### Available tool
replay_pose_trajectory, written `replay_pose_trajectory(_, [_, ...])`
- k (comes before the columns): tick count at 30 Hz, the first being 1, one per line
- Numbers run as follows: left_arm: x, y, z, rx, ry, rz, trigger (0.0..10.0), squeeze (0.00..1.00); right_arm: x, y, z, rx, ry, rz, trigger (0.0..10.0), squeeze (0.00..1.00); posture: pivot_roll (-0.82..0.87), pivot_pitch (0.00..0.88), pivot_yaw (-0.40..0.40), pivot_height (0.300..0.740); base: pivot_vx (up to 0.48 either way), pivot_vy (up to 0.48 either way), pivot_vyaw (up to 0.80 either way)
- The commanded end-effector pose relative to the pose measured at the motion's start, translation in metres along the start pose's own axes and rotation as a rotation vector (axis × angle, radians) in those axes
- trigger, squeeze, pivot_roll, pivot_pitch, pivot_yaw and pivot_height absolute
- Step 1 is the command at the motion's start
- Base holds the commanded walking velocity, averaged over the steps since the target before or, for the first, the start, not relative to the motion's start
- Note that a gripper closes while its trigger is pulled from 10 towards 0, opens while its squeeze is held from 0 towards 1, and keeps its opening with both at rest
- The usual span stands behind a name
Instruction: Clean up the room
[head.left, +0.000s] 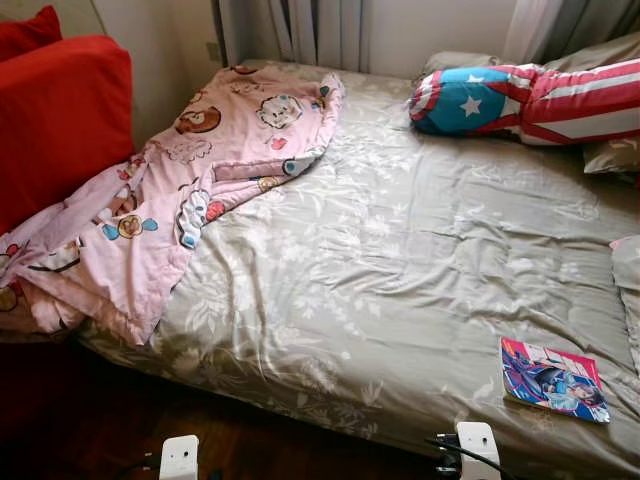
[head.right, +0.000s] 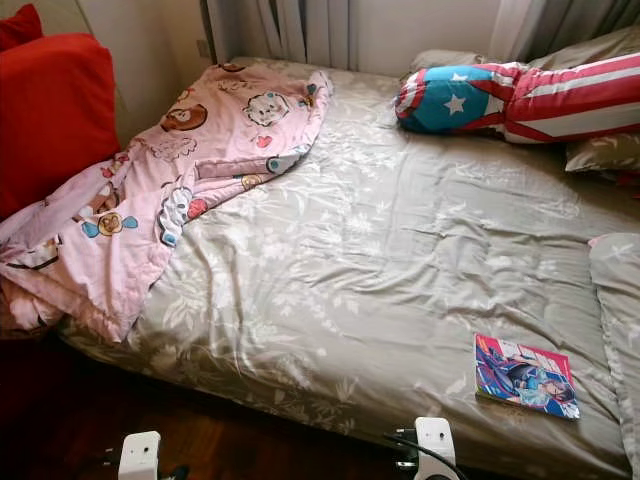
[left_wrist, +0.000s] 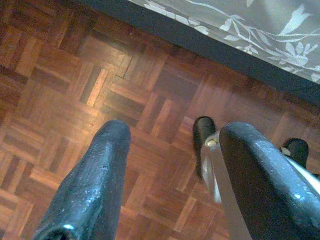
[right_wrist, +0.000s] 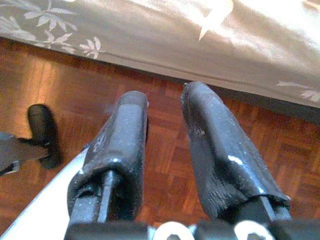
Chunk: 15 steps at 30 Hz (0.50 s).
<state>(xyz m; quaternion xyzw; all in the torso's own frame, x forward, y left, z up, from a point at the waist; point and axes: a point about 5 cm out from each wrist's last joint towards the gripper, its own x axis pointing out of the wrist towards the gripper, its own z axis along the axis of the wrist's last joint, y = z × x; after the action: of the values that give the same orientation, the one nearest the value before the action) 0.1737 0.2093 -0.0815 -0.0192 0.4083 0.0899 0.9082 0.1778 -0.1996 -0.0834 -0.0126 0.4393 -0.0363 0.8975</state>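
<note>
Pink cartoon-print quilt (head.left: 180, 190), soft and floppy, sprawls off the grey floral bed (head.left: 400, 260); you'd pinch a hem, both grippers (left_wrist: 170, 200) (right_wrist: 165, 155) hanging parted, empty.

left hand (left_wrist: 170, 175): hangs low, fingers apart | right hand (right_wrist: 165, 145): hangs low, fingers slightly apart

Bed (head.left: 400, 260): 1, covered by 1 grey floral sheet. On it lie 1 pink cartoon-print blanket (head.left: 170, 190), 1 star-and-stripe bolster (head.left: 520, 100), 1 comic book (head.left: 555, 378) and 2 grey pillows (head.left: 610, 155). Beside the bed: 2 red cushions (head.left: 60, 120).
</note>
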Motion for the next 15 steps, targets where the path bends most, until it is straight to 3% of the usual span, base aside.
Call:
replay_pose_trajectory(1, [-0.0026,0.0055,-0.0089,-0.003,0.033,0.015,10.0,0.0,-0.0009,0.0045,-0.0063,0.007,0.023,0.011,10.0,0.0,-0.06,0.135,0.0,0.74,0.0,0.48,0.0])
replay_pose_trajectory(15, [-0.0024,0.004,-0.0088,-0.003,0.033,0.012,10.0,0.0,-0.0009,0.005,-0.0064,0.011,0.024,0.012,10.0,0.0,-0.06,0.135,0.002,0.74,0.0,0.48,0.0])
